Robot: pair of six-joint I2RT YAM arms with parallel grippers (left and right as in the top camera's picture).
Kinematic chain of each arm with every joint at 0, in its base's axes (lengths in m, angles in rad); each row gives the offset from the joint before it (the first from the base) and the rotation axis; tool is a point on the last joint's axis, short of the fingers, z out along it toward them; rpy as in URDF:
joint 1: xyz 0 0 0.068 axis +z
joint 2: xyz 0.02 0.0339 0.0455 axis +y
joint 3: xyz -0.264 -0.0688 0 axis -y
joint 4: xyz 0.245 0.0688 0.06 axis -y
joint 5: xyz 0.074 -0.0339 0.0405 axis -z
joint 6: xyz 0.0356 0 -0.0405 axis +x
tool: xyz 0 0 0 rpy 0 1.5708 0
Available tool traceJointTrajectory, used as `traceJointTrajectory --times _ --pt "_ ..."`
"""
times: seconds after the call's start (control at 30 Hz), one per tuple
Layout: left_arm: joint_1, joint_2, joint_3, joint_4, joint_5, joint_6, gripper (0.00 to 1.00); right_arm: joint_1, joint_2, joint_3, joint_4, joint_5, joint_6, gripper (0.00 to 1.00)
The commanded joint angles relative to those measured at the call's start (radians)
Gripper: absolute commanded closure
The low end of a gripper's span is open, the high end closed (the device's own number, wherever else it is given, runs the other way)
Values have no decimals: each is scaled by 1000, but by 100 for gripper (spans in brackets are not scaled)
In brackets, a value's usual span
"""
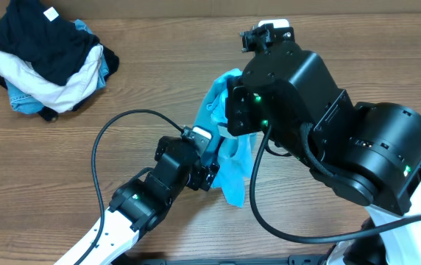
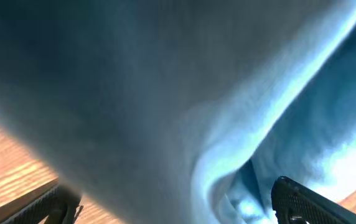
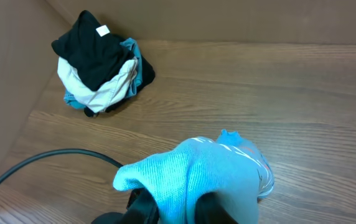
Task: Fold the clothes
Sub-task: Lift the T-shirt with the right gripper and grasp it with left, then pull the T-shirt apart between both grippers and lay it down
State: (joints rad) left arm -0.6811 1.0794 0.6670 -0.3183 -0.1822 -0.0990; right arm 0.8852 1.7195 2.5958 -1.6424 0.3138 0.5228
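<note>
Black right claw (image 3: pixel 173 209) clenched on bunched sky-blue cotton T-shirt (image 3: pixel 206 168), held over brown wooden table (image 3: pixel 302 93). Left claw (image 2: pixel 175 205) wide open against hanging cloth, pinching nothing. Looks like unbunching step; next probably needs catching a free edge.

This looks like a robotics lab test station. Cabled robot arms (image 1: pixel 358 147) reach over a wood-grain counter (image 1: pixel 159 88), with plain brown board (image 3: pixel 228 18) behind.

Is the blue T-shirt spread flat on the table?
No, the T-shirt is bunched up, pinched in the right gripper.
</note>
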Motion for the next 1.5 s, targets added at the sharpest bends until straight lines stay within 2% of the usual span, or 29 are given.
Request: traceJointTrajectory --times 0.0,0.03,0.07,0.1,0.13,0.17,0.37,0.57,0.77,0.87,0.93,1.07,1.17,1.27,1.37,1.47 --pt "-6 4 25 11 -38 -13 0 3 -12 23 2 11 -8 84" --pt "-6 4 25 13 -38 -12 7 3 -12 23 2 11 -8 84" --pt "-6 4 25 16 -35 -12 32 3 -12 23 2 11 -8 84" --pt "-6 4 25 19 -34 -12 68 3 -12 23 2 11 -8 84" --pt "-6 4 25 20 -34 -13 90 3 -12 23 2 11 -8 84" --pt "-6 4 25 21 -27 -13 96 3 -12 23 2 11 -8 84" --pt "-6 -51 34 2 188 -14 96 -29 -12 23 24 124 -7 84" --pt "-6 -228 149 -154 118 18 96 -186 -13 23 38 130 4 85" --pt "-6 -306 407 -434 54 64 96 -201 -34 23 24 131 4 85" --pt "-6 -306 584 -588 -46 70 96 -201 -87 23 21 131 4 85" --pt "-6 -306 674 -666 -63 70 96 -201 -124 23 3 131 4 85" --pt "-6 -306 725 -723 -157 43 96 -201 -177 23 -29 131 5 85" --pt "-6 -298 729 -732 -301 -39 96 -201 -181 23 -28 134 5 85" --pt "-6 -261 729 -732 -486 -134 96 -201 -163 23 -31 231 63 85" --pt "-6 -188 729 -711 -547 -138 96 -202 -125 23 -27 276 80 85" --pt "-5 -33 729 -666 -605 -138 96 -203 -48 23 -30 333 95 85"
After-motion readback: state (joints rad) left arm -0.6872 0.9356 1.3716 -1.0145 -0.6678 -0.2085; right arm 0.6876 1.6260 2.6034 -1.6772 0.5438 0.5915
